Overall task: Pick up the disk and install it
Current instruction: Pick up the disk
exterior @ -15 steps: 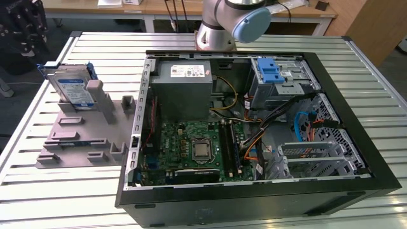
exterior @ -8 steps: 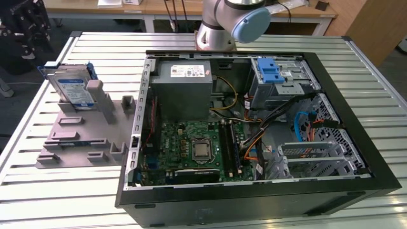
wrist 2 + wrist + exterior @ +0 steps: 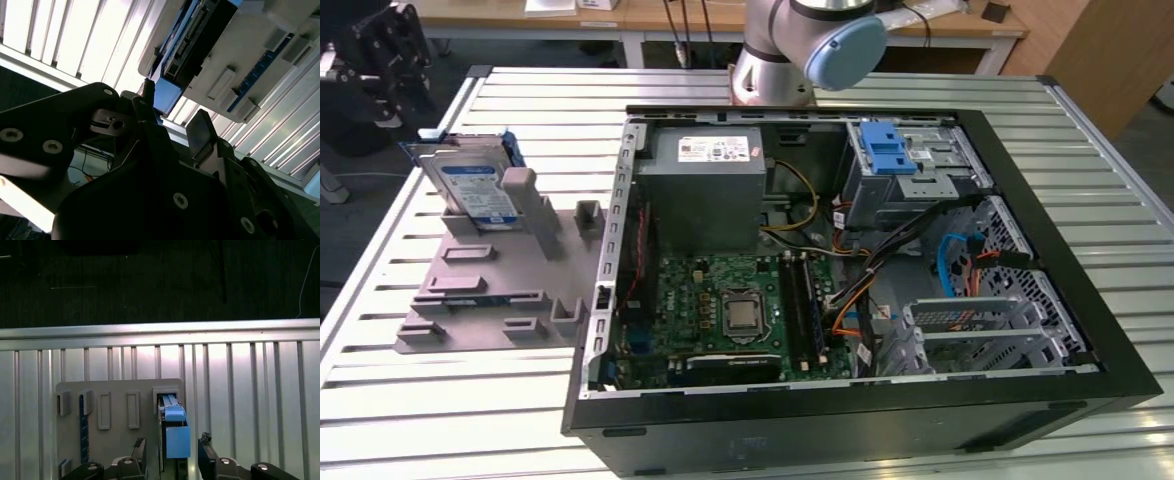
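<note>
The disk (image 3: pixel 470 190) is seen as silver metal under a glossy label, edged in smooth blue plastic. The holder (image 3: pixel 480 300) is moulded in matt grey plastic. The table (image 3: pixel 454 400) is formed of ribbed, shiny metal. The case (image 3: pixel 854 420) and gripper (image 3: pixel 172 441) are finished in matt black.

In the exterior view you saw just the upper part of the disk (image 3: pixel 464 180), for the posts of the grey holder (image 3: pixel 480 290) hid its lower edge, and the arm (image 3: pixel 794 45) was cut off at the picture's top. In the first wrist view the tool (image 3: pixel 172 441) ran off the bottom edge, and the disk's near end was lost there too.
</note>
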Controlling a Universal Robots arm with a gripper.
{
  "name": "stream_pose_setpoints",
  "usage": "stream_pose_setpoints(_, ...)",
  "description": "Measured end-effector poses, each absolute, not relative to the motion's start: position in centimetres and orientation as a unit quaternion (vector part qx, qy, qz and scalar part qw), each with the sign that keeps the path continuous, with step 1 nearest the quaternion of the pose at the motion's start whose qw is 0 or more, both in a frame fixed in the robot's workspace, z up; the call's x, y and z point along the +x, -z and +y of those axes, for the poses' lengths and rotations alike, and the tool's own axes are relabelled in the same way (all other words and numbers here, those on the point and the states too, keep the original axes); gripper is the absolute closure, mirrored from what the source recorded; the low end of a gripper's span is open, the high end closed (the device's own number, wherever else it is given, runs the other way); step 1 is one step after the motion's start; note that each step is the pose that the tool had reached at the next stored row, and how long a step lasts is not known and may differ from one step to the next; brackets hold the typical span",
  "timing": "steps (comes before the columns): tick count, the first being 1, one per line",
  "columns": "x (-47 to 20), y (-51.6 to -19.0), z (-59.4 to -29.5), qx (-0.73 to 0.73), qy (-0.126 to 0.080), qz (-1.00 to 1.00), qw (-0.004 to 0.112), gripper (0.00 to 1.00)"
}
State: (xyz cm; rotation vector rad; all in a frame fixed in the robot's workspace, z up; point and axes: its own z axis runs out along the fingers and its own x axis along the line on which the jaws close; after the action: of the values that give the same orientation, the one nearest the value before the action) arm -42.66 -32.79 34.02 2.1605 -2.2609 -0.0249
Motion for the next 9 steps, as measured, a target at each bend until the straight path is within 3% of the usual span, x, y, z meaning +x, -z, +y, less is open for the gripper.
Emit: stream_pose_setpoints(9,-42.70,-33.19,-32.59,0.691,0.008,-0.723,0.007,0.47)
